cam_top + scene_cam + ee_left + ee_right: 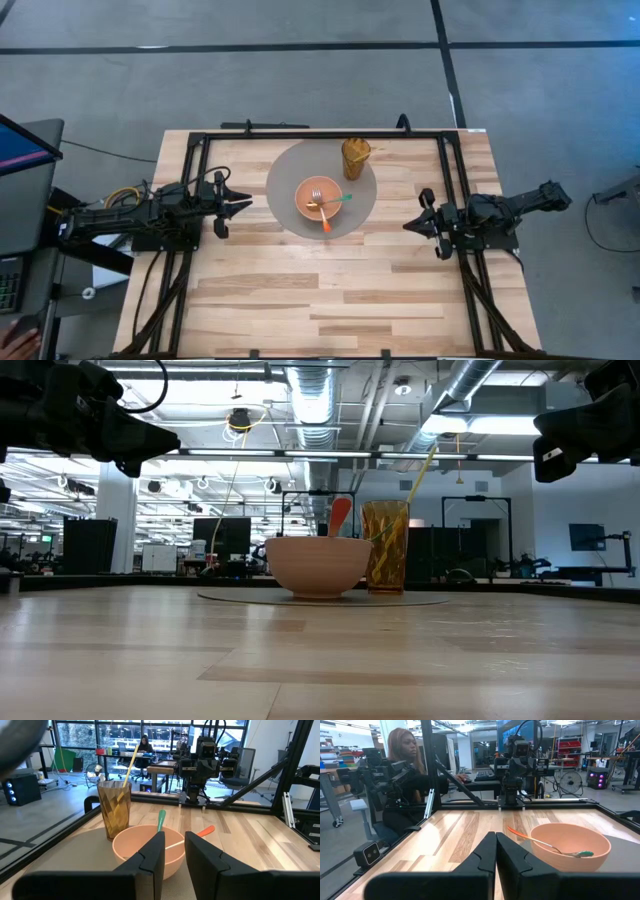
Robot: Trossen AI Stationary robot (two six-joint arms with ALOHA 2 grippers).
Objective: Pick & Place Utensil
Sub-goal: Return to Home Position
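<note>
**Both arms held clear of the laid placemat**

The left end effector (246, 201) is held above the worktop (300, 290), off the left edge of the gray placemat (290, 170). Its fingers are parted by a narrow gap and nothing is gripped between them. The right end effector (407, 226) is held off the placemat's right edge, clenched, with its fingers pressed together on nothing.

The orange bowl (301, 192) is seated near the middle of the placemat. The orange fork (325, 222) is laid in it, with the handle projecting over the rim. A green-handled utensil (343, 199) is laid in the same bowl. The brown cup (395, 540) is stood upright on the placemat just beside the bowl, towards the right arm's side. The yellow straw (425, 468) is leaned inside the cup, with its top raised well above the rim
</note>
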